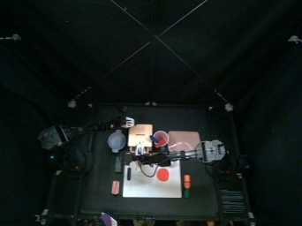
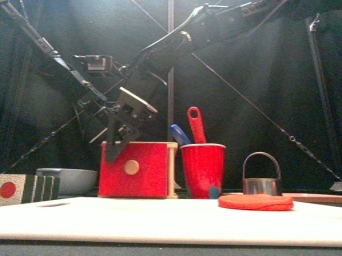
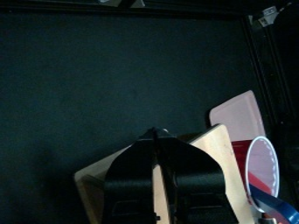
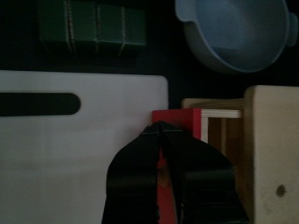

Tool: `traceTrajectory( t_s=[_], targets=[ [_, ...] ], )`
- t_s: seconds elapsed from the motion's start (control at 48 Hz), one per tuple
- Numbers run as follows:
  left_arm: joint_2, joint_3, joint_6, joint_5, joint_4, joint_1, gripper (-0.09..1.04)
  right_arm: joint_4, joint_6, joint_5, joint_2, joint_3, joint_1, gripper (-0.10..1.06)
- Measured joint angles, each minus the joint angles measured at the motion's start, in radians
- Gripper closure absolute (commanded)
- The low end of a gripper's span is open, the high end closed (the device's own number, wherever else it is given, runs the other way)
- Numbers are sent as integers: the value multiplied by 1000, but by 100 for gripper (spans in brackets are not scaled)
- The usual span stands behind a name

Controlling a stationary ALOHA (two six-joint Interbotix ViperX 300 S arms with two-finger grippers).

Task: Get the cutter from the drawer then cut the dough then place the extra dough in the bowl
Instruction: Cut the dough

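My right gripper (image 4: 163, 133) clamps the wooden box's (image 4: 275, 144) red drawer front (image 4: 181, 115), ajar; left gripper (image 3: 156, 134) closed, empty. Cutter (image 2: 261, 174) stands beside the dough (image 2: 255, 201) on the cutting board (image 2: 134, 215); red cup (image 2: 203, 168) holds two knives (image 2: 197, 122).

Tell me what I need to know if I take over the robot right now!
Right fingers: shut on the red drawer, which is partly pulled out of the box.
Left fingers: shut, empty, above the box.
Cutter: out of the drawer, standing by the dough on the board.
Bowl: beside the box, looks empty.
Done: cutter fetched.
Left: let go of the drawer, cut the dough (looks whole), put the extra in the bowl.
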Motion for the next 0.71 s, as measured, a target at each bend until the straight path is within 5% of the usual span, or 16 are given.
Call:
traceTrajectory(
  t_s=[0.396,0.708],
  targets=[
    [0,5,-2,2,0,2,57,-14,-2,2,3,-5,-61,58],
    [0,5,-2,5,0,5,57,-14,-3,2,17,-20,-67,58]
  ],
)
